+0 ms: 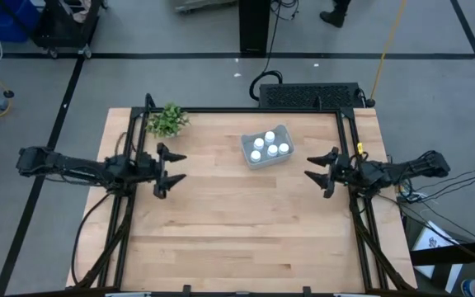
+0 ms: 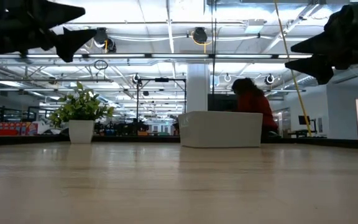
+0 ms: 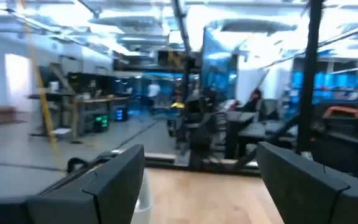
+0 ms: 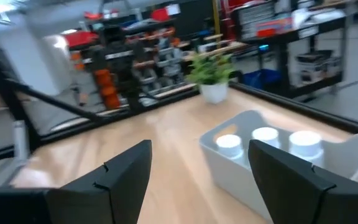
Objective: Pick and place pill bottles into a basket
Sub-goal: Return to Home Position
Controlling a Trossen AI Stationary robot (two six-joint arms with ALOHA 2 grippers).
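Fingers spread wide and empty, the left gripper (image 1: pixel 183 167) and the right gripper (image 1: pixel 308 167) hang over opposite sides of the table (image 1: pixel 221 223), well apart from the single basket (image 1: pixel 246 145) between them. All five pill bottles (image 1: pixel 271 150) stand inside it and none lies on the wood. The job looks finished, bar parking the arms.

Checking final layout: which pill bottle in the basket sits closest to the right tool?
The pill bottle by the basket wall facing the right tool; the others stand farther toward the plant.

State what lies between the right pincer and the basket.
Nothing: in the high view, bare table separates the right pincer from the basket.
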